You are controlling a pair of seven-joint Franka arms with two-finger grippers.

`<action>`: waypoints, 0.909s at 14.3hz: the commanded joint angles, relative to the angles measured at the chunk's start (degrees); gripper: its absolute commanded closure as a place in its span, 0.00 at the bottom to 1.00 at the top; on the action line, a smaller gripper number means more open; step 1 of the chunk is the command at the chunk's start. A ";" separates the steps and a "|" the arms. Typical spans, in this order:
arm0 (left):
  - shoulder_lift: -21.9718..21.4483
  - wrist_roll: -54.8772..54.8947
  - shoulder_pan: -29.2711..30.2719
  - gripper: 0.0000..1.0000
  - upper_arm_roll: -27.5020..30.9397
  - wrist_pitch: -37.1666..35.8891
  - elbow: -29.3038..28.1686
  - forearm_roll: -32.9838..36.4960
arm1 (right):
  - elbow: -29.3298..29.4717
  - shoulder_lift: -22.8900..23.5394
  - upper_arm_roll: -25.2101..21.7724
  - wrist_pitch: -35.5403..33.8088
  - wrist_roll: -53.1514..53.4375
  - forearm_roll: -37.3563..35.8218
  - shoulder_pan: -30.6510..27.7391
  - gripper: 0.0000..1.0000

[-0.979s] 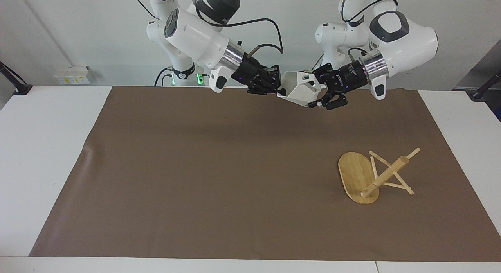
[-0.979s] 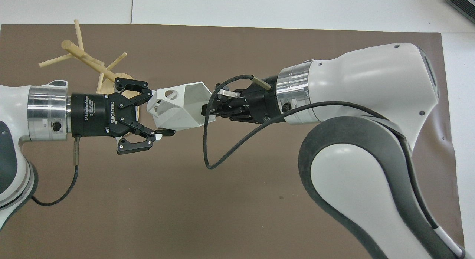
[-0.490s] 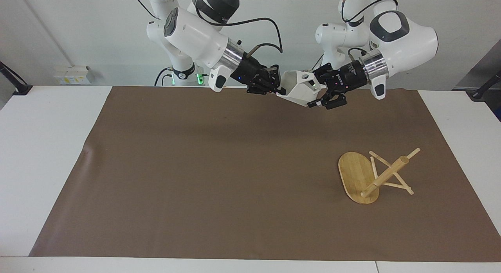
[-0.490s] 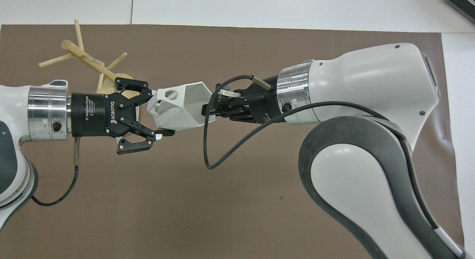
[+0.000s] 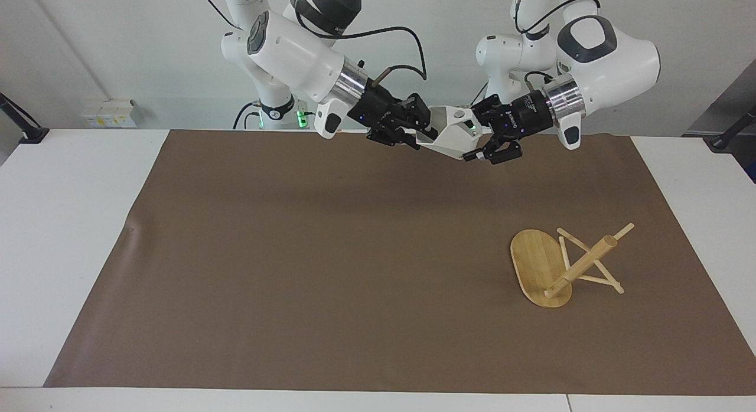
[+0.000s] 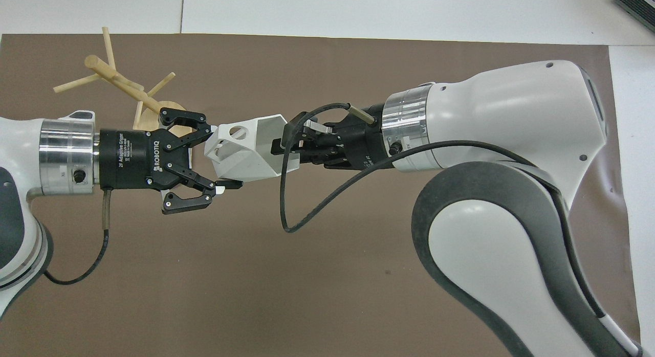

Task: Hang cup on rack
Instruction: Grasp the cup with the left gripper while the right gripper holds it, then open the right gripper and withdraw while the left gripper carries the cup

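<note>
Facing view: cup (image 5: 452, 139) held in mid-air, upper centre of frame, between both grippers, probably a handover so the arm on the rack's end can do the hanging. Left gripper (image 5: 481, 145) is clamped on cup's handle end; right gripper (image 5: 420, 134) sits at the rim, can't tell if it grips. Rack (image 5: 564, 264) stands upright, lower right, w/ base flat on table. Overhead view: cup (image 6: 250, 152) centre-left, left gripper (image 6: 217, 155) pinching it; right gripper (image 6: 284, 148) at the mouth; rack (image 6: 117, 81) upper left.
</note>
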 commanded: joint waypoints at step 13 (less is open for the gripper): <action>-2.90 -4.90 2.04 1.00 0.95 -2.07 -4.82 12.42 | -1.14 -0.87 0.36 1.06 0.40 1.36 -0.52 0.00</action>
